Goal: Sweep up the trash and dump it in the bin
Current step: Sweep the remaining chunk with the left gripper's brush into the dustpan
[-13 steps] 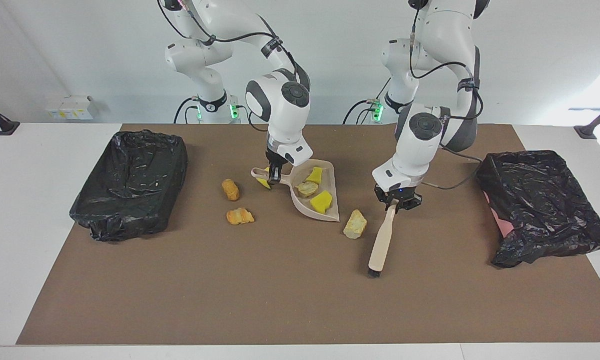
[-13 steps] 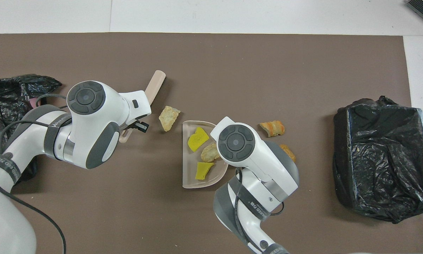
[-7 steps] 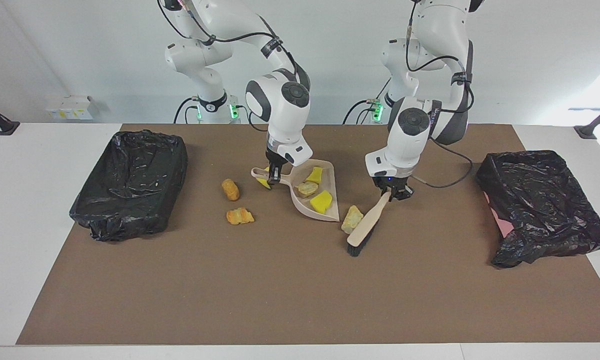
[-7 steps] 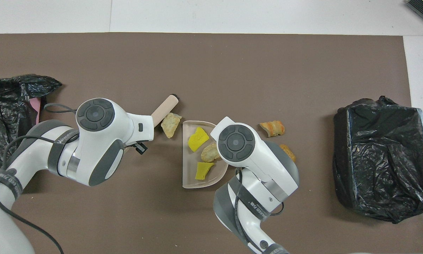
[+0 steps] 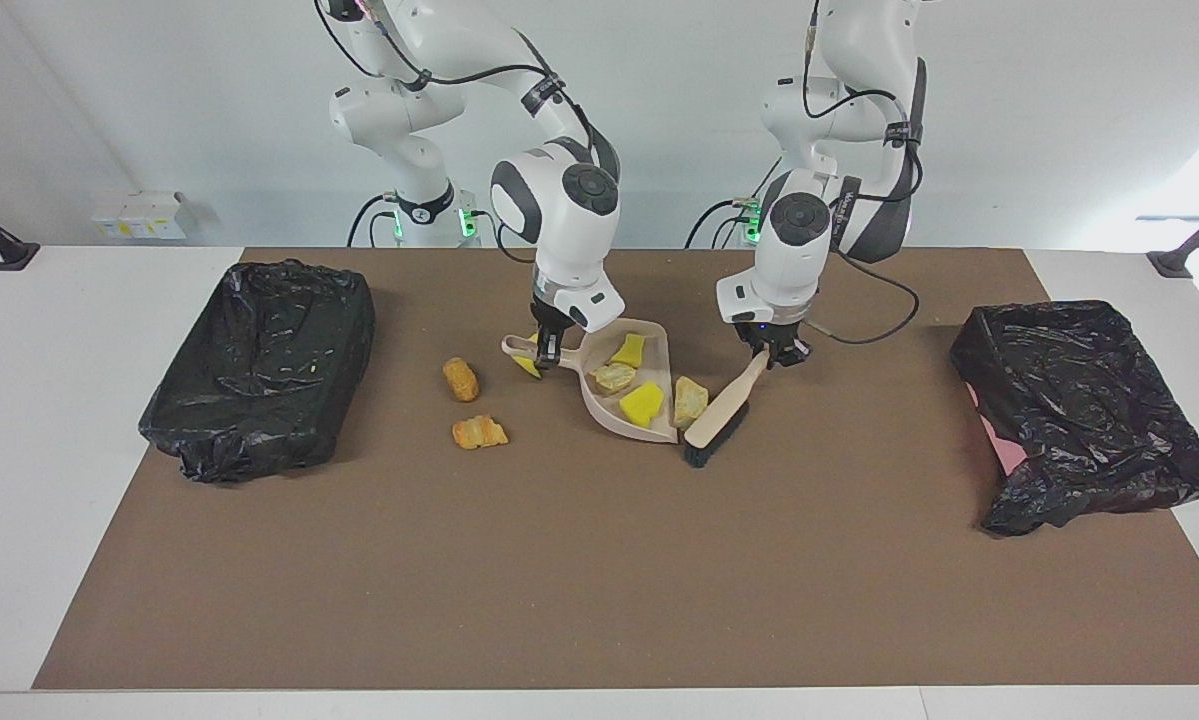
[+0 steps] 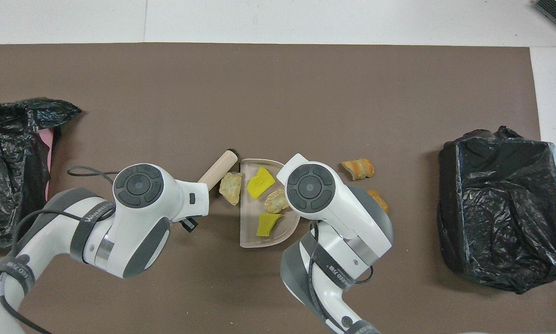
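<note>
The trash (image 5: 690,401), light crumbly chunks at frame centre around my dustpan (image 5: 599,404), needs sweeping, not gripping: my left pincer (image 5: 771,354) clamps the brush (image 5: 718,413), my right pincer (image 5: 549,352) the dustpan's handle.

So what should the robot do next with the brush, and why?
Probably one more short push: the left gripper holds the beige wooden brush against a tan bread-like lump sitting right at the lip of the beige plastic dustpan, which the right gripper holds by its handle.
</note>
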You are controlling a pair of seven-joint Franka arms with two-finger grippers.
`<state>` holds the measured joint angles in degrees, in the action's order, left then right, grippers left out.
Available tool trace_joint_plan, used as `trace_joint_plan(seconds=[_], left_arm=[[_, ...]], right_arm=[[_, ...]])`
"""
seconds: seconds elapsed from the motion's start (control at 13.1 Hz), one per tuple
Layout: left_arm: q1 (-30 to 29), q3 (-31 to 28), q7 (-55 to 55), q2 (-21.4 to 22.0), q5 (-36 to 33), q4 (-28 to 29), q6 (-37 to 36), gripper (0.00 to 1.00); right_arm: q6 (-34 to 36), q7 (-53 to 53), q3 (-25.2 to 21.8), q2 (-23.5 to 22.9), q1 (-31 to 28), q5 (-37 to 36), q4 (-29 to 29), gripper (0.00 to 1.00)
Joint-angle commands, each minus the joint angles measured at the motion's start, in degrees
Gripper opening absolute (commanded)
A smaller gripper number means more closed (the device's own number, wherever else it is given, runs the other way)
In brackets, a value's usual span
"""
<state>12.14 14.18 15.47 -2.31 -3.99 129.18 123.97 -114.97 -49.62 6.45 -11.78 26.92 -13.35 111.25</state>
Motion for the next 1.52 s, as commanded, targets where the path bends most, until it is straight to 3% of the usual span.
trace_joint_plan(seconds=[0.0,0.38,0.53,0.91,1.45], left_arm=[[5.2,-0.5,-5.2,2.3,3.4,2.2,-1.6,0.0],[13.8,-0.5,-19.1,3.6,12.2,1.7,-5.4,0.0],[15.0,-0.6,-26.8,3.5,12.7,1.3,-4.8,0.0],[13.0,-1.1,-37.7,3.1,12.7,0.3,-3.4,0.0],[6.2,-1.1,-51.2,8.5,12.7,-0.2,-4.8,0.0]], right_arm=[[-0.5,1.7,0.5,1.8,-0.3,-0.4,2.2,0.0],[-0.5,1.7,0.5,1.8,-0.3,-0.4,2.3,0.0],[-0.5,1.7,0.5,1.8,-0.3,-0.4,2.3,0.0],[-0.6,1.7,0.5,1.8,-0.4,-0.4,2.5,0.0],[-1.1,1.7,0.5,1.8,-0.5,-0.4,2.6,0.0]])
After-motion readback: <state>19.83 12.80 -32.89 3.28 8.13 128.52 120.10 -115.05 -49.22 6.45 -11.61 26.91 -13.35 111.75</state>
